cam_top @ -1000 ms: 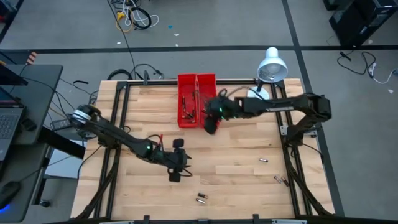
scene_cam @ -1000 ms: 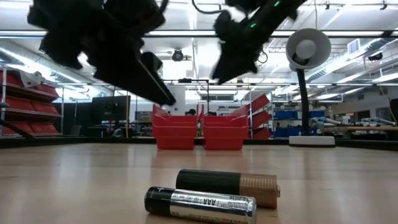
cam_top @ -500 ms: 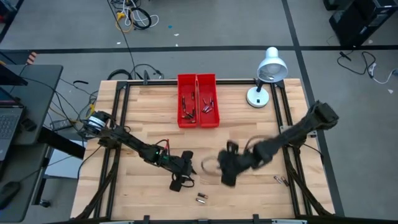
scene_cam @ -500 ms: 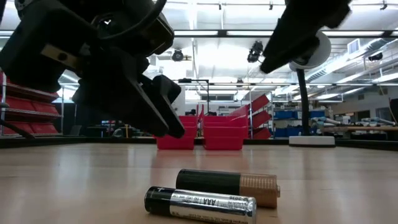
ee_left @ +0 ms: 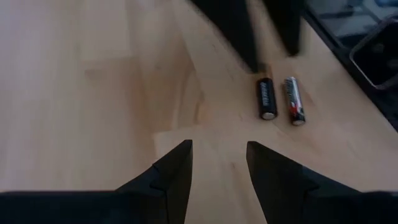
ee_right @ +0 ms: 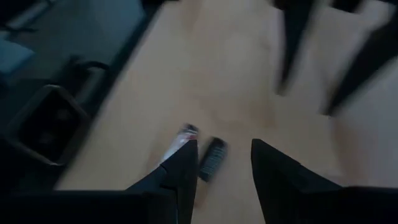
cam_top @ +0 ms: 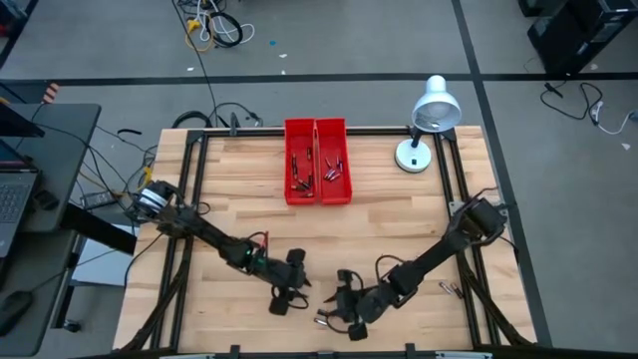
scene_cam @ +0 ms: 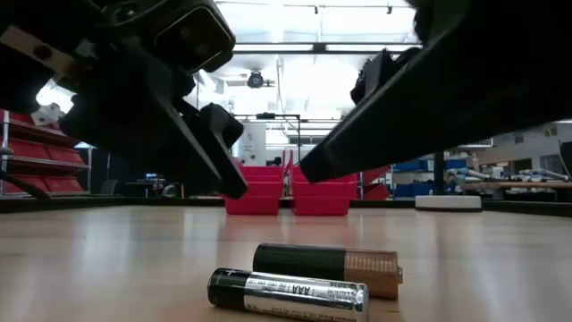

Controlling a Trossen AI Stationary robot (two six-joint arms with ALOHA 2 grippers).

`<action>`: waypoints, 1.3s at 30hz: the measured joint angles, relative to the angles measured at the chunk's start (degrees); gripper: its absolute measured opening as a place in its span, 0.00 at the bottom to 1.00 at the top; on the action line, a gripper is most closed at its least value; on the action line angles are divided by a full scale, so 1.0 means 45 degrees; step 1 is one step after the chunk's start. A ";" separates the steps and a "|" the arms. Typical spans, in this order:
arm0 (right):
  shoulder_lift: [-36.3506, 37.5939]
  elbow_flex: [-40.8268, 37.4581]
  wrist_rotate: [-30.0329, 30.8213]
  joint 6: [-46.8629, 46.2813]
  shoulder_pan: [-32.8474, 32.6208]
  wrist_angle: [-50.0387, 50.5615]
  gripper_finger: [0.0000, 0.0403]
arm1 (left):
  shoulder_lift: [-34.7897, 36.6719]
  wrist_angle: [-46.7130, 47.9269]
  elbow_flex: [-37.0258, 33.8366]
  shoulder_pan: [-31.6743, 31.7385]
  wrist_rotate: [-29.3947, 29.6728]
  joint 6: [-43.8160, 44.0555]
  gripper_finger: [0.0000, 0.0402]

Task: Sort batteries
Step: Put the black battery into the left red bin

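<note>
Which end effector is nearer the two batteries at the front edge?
Right. The right end effector hangs just beside the two batteries; the left end effector is slightly farther.

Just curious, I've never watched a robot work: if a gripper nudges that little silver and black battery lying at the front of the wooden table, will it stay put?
Probably not. The silver and black battery is a smooth cylinder lying on its side, so it would likely roll. Its rigid casing should not bend or crush. The black and copper battery close behind might block it.
</note>
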State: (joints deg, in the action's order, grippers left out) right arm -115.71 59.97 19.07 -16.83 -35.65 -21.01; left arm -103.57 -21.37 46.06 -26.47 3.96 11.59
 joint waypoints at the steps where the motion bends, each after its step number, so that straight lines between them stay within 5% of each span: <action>1: -0.0121 0.0113 -0.0115 -0.0008 -0.0074 -0.0138 0.34 | 0.0000 -0.0014 0.0000 -0.0070 0.0284 0.0211 0.42; 20: -0.1150 0.0802 0.0739 -0.1256 -0.0250 0.1558 0.32 | 0.0005 -0.0047 0.0000 -0.1241 0.2315 0.1915 0.42; 27: -0.1053 0.0842 0.1210 -0.1661 0.0243 0.2766 0.20 | 0.0005 0.0027 0.0000 -0.1207 0.2913 0.1852 0.42; 31: -0.1043 0.0810 0.0488 -0.0991 0.0545 0.2309 0.06 | 0.0015 0.1276 0.0010 -0.1175 0.3063 0.1847 0.42; 39: -0.0499 0.0736 0.0371 -0.0183 0.1009 0.2703 0.06 | 0.0087 0.4071 0.0087 -0.0417 0.3592 0.2634 0.42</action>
State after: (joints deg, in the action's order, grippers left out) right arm -117.96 63.28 20.73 -17.66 -31.11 -8.85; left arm -103.18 -3.05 46.46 -28.35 20.12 23.44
